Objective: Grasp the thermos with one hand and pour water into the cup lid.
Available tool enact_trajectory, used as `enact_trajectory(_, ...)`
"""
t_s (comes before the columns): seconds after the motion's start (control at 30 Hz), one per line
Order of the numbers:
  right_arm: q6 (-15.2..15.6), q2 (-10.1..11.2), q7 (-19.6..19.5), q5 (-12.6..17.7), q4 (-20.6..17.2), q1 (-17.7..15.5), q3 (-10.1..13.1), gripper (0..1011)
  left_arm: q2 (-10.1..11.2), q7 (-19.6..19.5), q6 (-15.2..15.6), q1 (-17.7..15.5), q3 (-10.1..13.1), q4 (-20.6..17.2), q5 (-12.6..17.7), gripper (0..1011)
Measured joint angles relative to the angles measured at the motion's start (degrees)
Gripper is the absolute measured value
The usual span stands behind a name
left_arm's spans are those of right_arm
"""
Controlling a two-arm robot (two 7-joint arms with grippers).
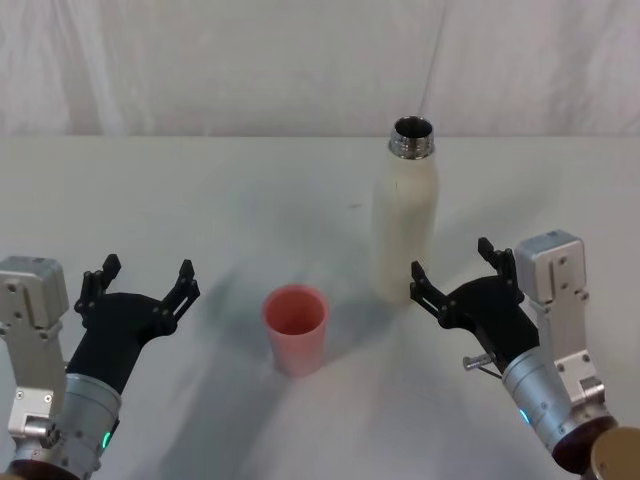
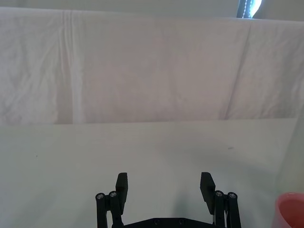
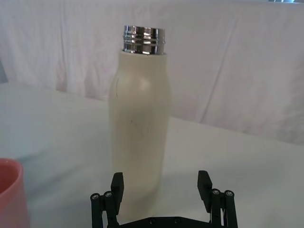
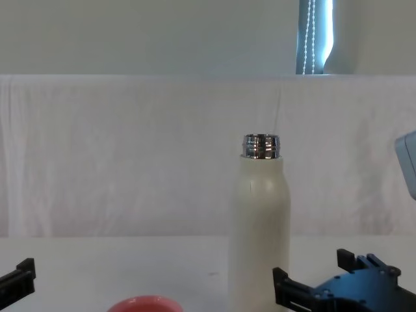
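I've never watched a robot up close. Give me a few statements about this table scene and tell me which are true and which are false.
1. The thermos stands upright with its neck uncapped. True.
2. The right gripper is clamped around the thermos. False: its fingers are open and it sits just short of the bottle, not touching it.
3. The cup lid lies tipped on its side. False: it stands upright, mouth up, on the table.
4. The left gripper is open and holds nothing. True.
5. The cup lid sits on the robot's right of the thermos. False: it is to the robot's left of it and nearer the robot.
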Motion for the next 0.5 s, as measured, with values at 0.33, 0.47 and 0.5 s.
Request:
enact_trajectory(0.33, -0.59, -0.46, -0.35, -1.29, -0.41, -1.72, 1.26, 1002, 0.0, 0.0, 0.0, 0.0, 0.0, 0.0, 0.0, 1001)
enact_trajectory(0.47, -0.83, -0.72, -0.43, -1.64, -0.42, -2.04, 1.61, 1002, 0.0, 0.0, 0.0, 0.0, 0.0, 0.0, 0.0, 1001)
enact_trajectory(0.5, -0.87, -0.78, -0.44, -1.7, -0.41, -2.09, 1.68, 1002, 0.0, 0.0, 0.0, 0.0, 0.0, 0.0, 0.0, 1001)
